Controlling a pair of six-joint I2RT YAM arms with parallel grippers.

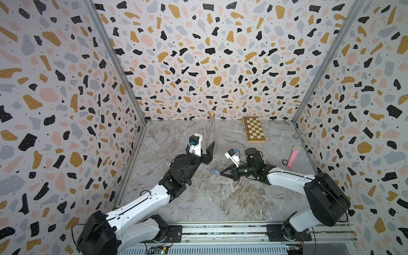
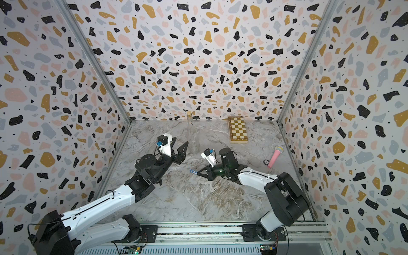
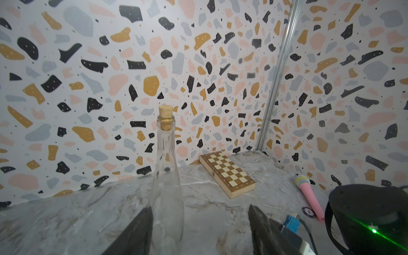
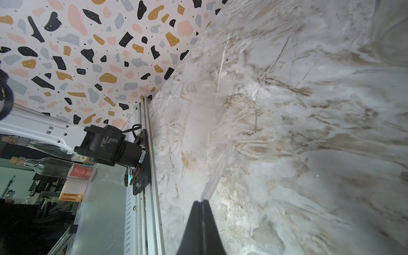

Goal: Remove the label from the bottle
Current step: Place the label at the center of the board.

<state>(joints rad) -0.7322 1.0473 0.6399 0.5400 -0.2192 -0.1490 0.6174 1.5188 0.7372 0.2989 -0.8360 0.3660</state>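
With the label (image 1: 214, 171) apparently off the glass, the job now looks like a firm pinch and a clean carry away. The right gripper (image 1: 221, 173) clamps the blue strip at its tips, its arm folded low and nearly level over the marble table (image 1: 220, 203). Farther back, the left gripper (image 2: 179, 144) stands open high up near the bottle (image 2: 192, 138) (upright, corked). It should back off straight to avoid tipping it.

Marble tabletop (image 1: 220, 198): bottle (image 1: 212, 136) upright, chessboard (image 1: 254, 130) flat, pink microphone (image 1: 294, 155) lying near right edge.
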